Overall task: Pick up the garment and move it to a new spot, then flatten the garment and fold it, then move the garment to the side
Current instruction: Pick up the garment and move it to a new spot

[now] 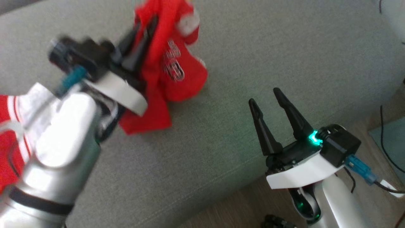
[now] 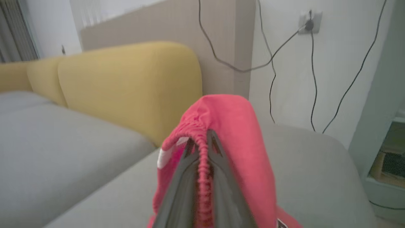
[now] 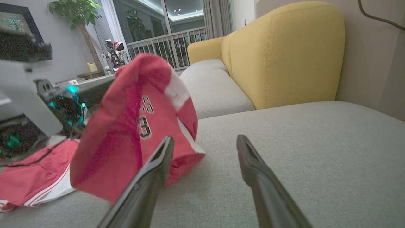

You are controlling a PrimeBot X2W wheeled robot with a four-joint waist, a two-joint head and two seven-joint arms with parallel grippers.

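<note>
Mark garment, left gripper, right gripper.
garment (image 1: 186,85): head view, red fabric below the print.
left gripper (image 2: 202,141): left wrist view, between fingertips shut on garment.
right gripper (image 1: 264,96): head view, between open fingertips.

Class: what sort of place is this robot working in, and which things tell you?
Probably a home living room: a grey fabric sofa seat with yellow padded backrests and a leafy indoor plant.

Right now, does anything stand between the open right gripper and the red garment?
Nothing visible does. Bare grey sofa cushion lies between the right gripper and the red garment, which hangs from the shut left gripper.
</note>
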